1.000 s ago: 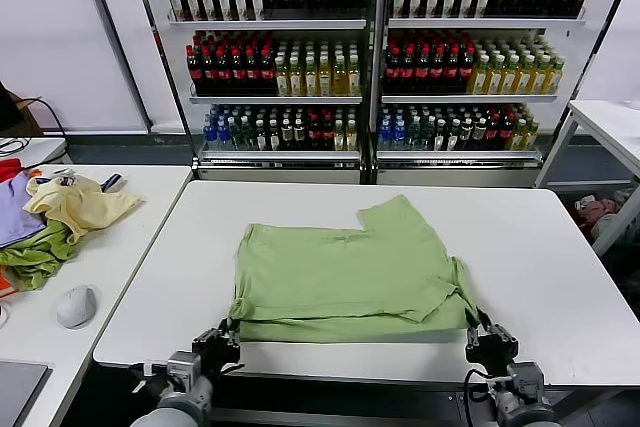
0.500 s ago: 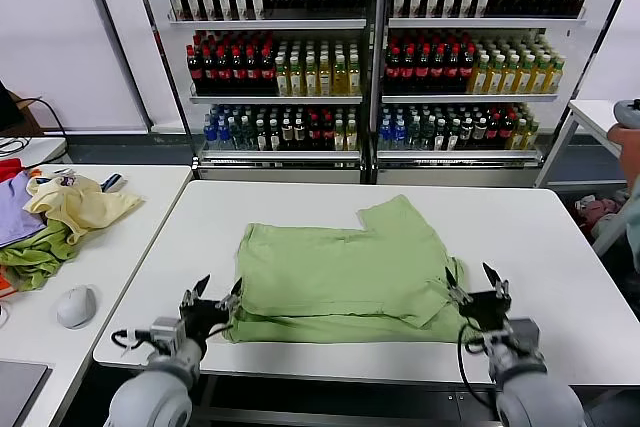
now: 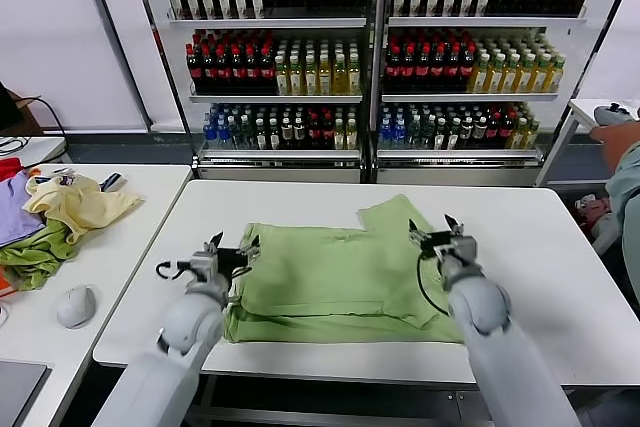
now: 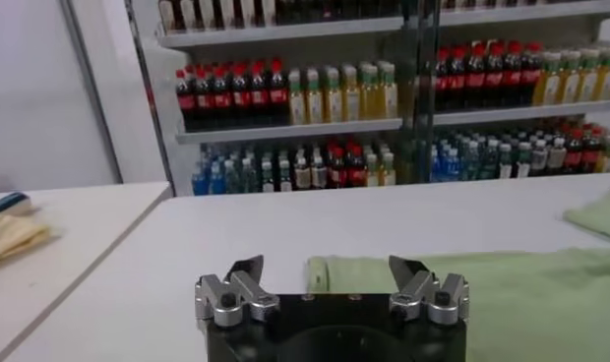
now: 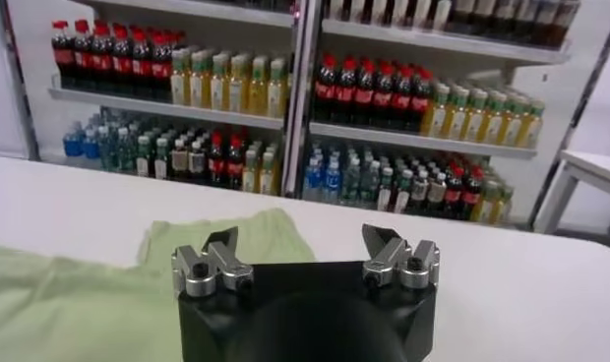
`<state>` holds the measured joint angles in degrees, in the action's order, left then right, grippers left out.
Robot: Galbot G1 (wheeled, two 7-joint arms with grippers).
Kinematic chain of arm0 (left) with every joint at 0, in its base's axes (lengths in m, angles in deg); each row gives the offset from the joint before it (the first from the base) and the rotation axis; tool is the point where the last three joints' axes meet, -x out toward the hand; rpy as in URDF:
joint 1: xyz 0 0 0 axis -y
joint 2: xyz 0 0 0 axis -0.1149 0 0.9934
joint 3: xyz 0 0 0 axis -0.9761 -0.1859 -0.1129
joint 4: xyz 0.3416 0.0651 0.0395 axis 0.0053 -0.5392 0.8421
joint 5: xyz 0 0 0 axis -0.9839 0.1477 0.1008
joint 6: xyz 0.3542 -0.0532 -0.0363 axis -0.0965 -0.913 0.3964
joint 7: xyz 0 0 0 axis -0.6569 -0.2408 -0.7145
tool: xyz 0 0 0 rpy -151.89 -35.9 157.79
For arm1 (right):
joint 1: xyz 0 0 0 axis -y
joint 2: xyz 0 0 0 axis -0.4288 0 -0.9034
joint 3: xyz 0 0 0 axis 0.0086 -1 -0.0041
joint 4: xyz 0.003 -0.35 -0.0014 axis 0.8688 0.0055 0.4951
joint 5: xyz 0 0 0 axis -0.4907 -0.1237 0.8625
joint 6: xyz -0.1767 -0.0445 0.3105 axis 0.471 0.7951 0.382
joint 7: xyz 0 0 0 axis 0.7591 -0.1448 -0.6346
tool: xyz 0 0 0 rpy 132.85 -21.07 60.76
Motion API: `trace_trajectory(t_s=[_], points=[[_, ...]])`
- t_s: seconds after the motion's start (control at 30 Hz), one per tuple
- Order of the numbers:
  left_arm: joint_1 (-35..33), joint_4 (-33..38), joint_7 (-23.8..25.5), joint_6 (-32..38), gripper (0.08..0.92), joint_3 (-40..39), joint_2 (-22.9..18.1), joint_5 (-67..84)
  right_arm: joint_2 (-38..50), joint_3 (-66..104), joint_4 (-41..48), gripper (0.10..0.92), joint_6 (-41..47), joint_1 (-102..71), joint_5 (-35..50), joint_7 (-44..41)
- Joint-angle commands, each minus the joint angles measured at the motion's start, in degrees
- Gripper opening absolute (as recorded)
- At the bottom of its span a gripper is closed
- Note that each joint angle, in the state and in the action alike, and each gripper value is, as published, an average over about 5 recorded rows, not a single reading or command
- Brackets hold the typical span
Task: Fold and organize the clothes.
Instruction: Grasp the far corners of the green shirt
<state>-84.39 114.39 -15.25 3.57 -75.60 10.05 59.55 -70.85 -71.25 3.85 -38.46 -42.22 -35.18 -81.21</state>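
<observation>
The light sage-green shirt [image 3: 340,272] lies partly folded on the white table [image 3: 520,237], one sleeve sticking out toward the far right. My left gripper [image 3: 234,249] is open and empty above the shirt's left edge. My right gripper [image 3: 436,230] is open and empty above the shirt's far right part, near the sleeve. The left wrist view shows the shirt [image 4: 502,295] ahead of the open left gripper [image 4: 327,266]. The right wrist view shows the shirt [image 5: 98,295] beside and under the open right gripper [image 5: 300,241].
A side table [image 3: 100,267] at the left holds a pale yellow garment [image 3: 80,205], darker green and purple garments [image 3: 35,252] and a mouse [image 3: 76,305]. Bottle shelves [image 3: 370,57] stand behind. A person's arm [image 3: 620,162] shows at the right edge.
Both grippers moved from the shirt's near corners forward over the shirt, opening wide. The shirt's near edge now lies folded over. A person's arm came in at the right.
</observation>
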Motion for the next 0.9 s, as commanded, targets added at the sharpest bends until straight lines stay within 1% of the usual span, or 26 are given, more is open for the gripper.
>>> trace_trajectory(t_s=[0.03,0.3,0.63,0.7,0.77,0.83,0.9], points=[[14.59,-19.97,-0.67,-0.50,0.823,-5.72,-2.93,0.28,-3.58,-4.65,21.17,0.823,0.40,15.54,-0.15,-0.09],[15.19,-22.28,-0.14,-1.13,0.823,-6.09,-3.79,1.57,-6.72,-4.66,28.12,0.823,0.49,17.86,-1.45,-1.16],[15.29,-22.91,-0.09,-1.62,0.823,-6.20,-3.69,3.62,-7.91,-4.49,32.23,0.817,1.15,18.11,-0.02,-2.72],[15.10,-22.66,-0.02,-1.69,0.820,-6.24,-3.59,4.24,-7.98,-4.48,32.84,0.790,1.39,18.07,0.68,-2.94],[14.80,-22.24,0.11,-1.71,0.806,-6.30,-3.43,4.72,-8.00,-4.48,33.19,0.737,1.66,17.98,1.27,-3.13],[14.46,-21.84,0.26,-1.71,0.766,-6.34,-3.27,5.09,-7.97,-4.48,33.28,0.685,1.92,17.87,1.67,-3.29],[14.15,-21.54,0.44,-1.71,0.706,-6.37,-3.11,5.48,-7.91,-4.49,33.21,0.625,2.20,17.77,2.03,-3.43]])
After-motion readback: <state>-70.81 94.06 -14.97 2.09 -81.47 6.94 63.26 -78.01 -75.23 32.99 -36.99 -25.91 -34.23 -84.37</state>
